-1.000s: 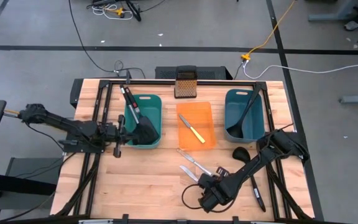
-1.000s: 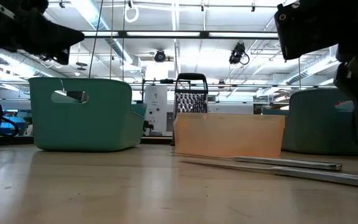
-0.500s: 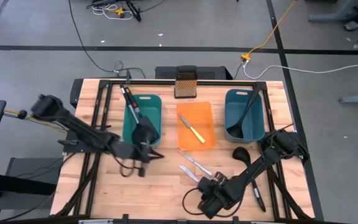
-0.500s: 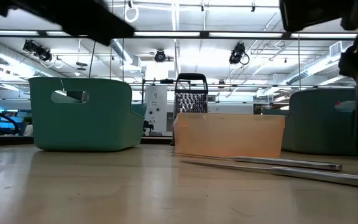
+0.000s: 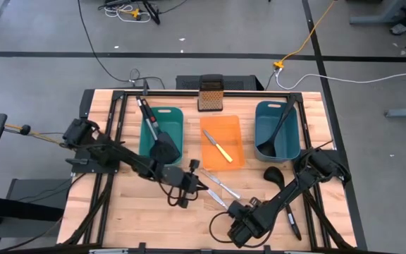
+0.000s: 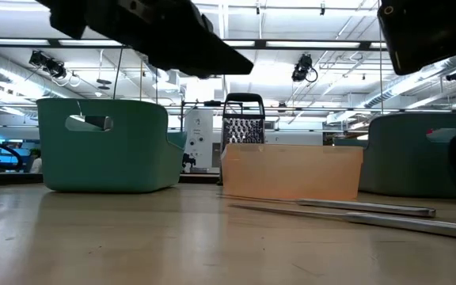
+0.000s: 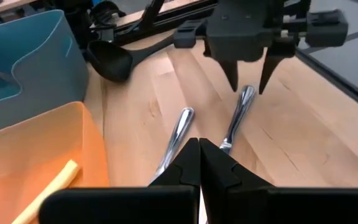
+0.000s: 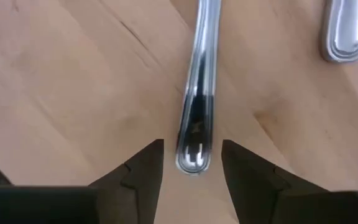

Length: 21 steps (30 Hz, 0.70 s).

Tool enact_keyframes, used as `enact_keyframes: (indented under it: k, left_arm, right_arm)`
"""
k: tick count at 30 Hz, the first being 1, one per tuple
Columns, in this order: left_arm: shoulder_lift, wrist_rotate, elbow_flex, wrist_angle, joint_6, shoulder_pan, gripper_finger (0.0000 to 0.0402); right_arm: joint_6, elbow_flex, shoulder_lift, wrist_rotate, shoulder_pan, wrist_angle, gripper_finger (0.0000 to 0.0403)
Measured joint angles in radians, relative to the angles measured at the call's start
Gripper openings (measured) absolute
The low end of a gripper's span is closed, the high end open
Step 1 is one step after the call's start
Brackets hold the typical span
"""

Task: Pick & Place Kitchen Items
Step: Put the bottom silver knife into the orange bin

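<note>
Slim silver table knife (image 8: 199, 93), lying on the wooden table (image 5: 161, 212) before the orange tray (image 5: 232, 127), is being straddled by the spread right gripper (image 8: 191, 163), apparently poised for closing, while the pressed-together left gripper (image 7: 199, 163) is hovering beside.

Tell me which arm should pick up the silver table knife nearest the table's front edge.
Right. The right end effector is open with its fingers either side of that knife's handle end. The left end effector is shut and only points toward the two knives from the left.
</note>
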Motion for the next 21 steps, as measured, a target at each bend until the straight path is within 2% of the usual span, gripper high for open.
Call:
enact_keyframes:
  k: [5, 11, 17, 21]
  left_arm:
    - [0.0, 0.061, -0.006, -0.013, -0.014, 0.027, 0.0002]
    - [0.0, 0.065, -0.006, -0.061, -0.047, 0.024, 0.0002]
    - [0.0, 0.122, -0.006, -0.145, -0.085, 0.008, 0.0002]
    - [0.0, 0.116, -0.006, -0.179, -0.092, -0.005, 0.0002]
  right_arm:
    - [-0.124, 0.0, 0.021, 0.0, -0.007, -0.023, 0.0169]
    - [-0.34, 0.006, 0.068, 0.007, -0.008, -0.041, 0.0169]
    - [-0.441, 0.007, 0.079, 0.005, -0.012, -0.043, 0.0169]
    - [-0.541, 0.007, 0.078, 0.007, -0.01, -0.041, 0.0161]
